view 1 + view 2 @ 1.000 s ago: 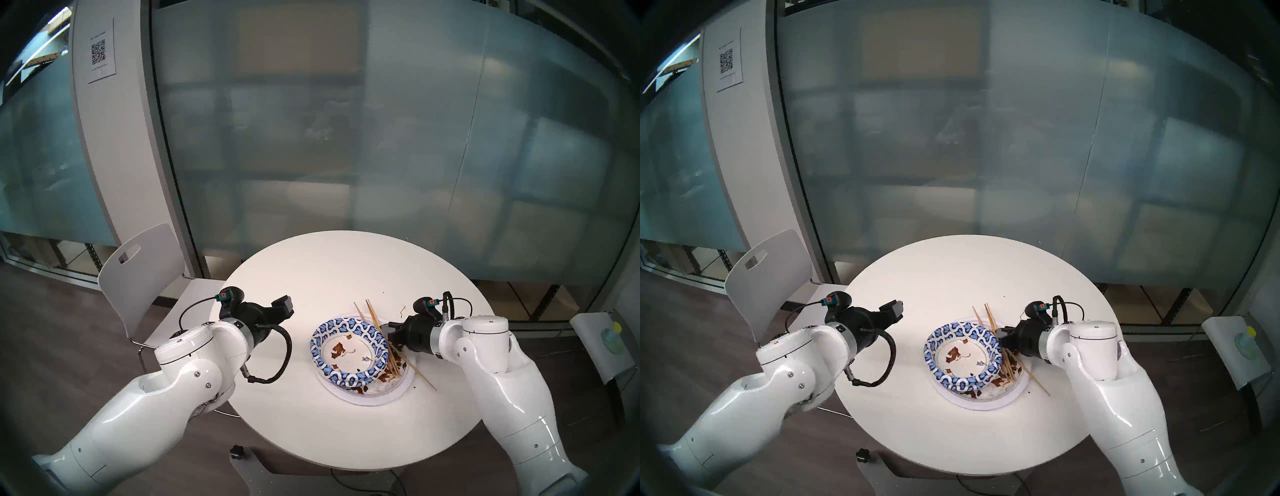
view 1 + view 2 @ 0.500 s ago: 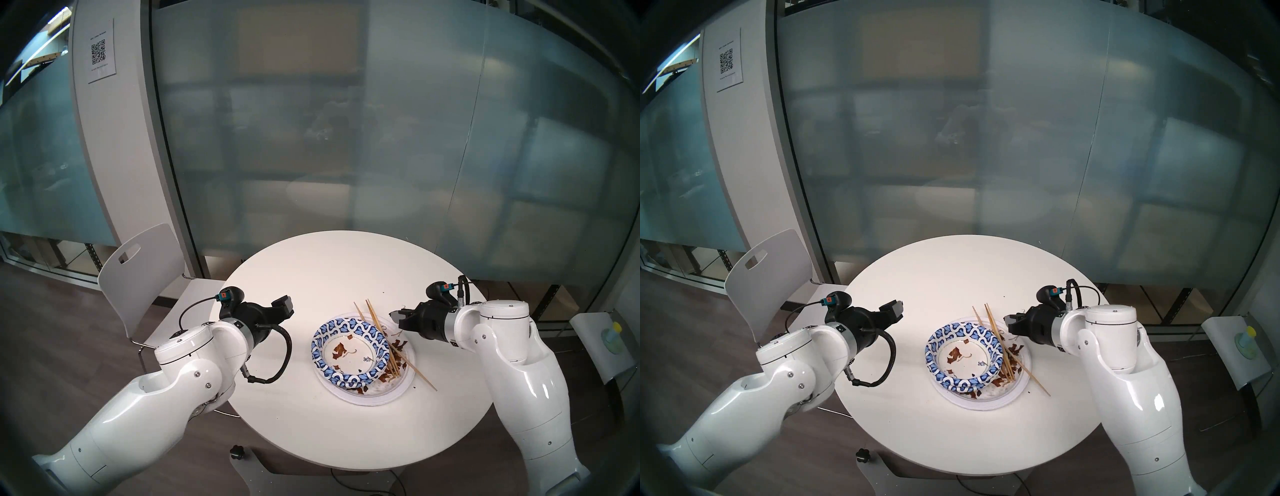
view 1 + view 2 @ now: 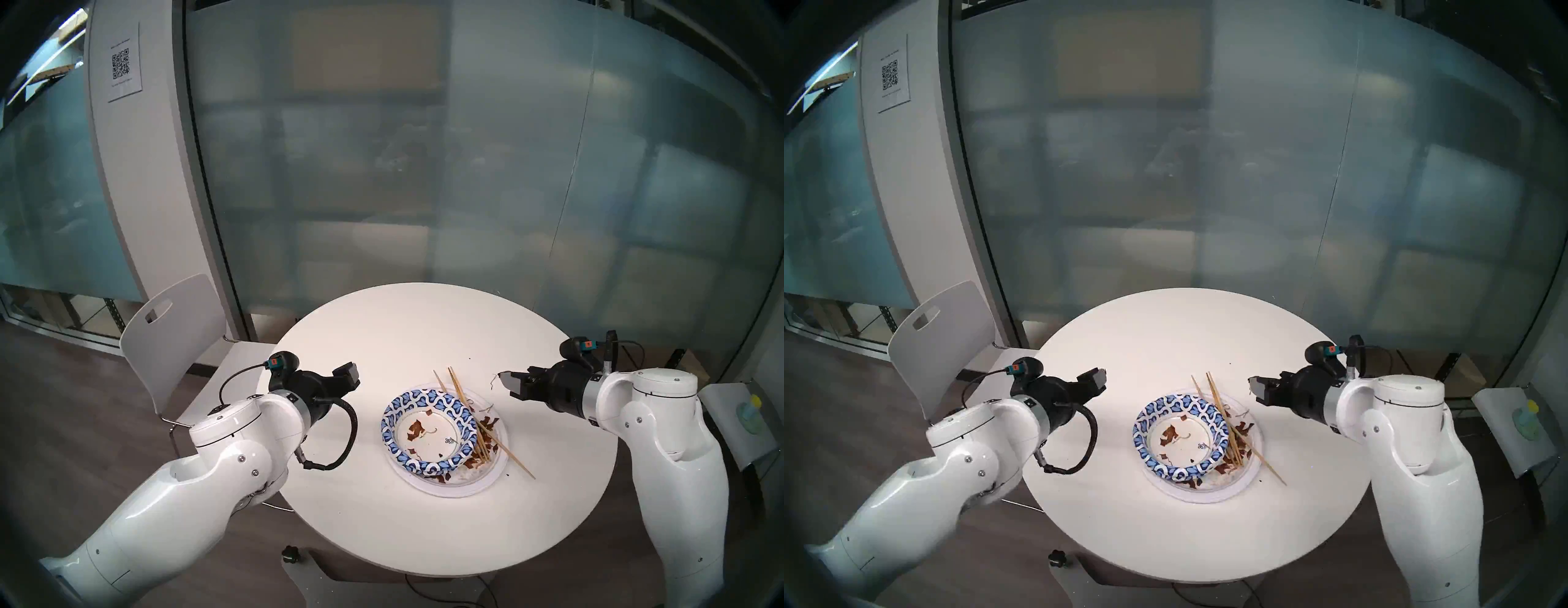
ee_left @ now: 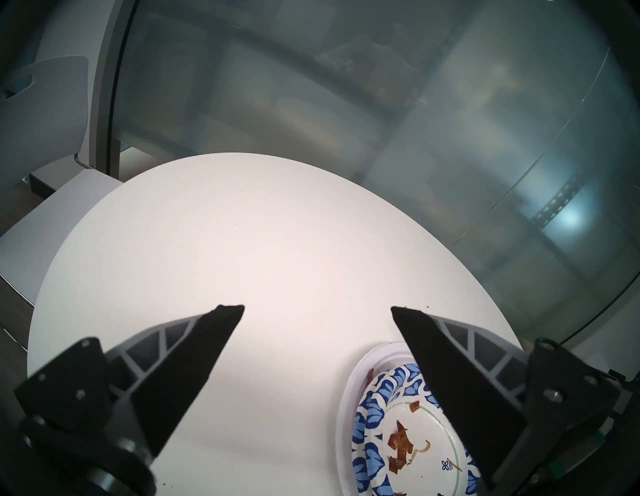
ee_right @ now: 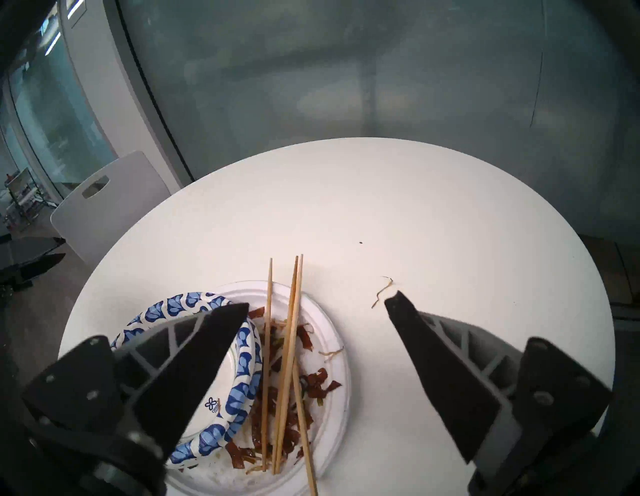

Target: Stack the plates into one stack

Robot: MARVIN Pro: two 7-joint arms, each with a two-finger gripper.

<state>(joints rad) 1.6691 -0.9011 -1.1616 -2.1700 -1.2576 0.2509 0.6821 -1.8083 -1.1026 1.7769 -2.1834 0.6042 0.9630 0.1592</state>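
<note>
The plates sit as one stack on the tabletop: blue-patterned dishes nested off-centre on the white plates, to the left of our right fingers, well to the right of our left fingers. Both pairs of fingers stand wide apart and hold nothing. Chopsticks lie across the white rim, one end overhanging it. We judge that any nudge there could roll them off or tip the nested dishes and spill scraps. Beyond both fingertips the tabletop lies open to its far edge; a loose strand lies just ahead of the right fingertip.
</note>
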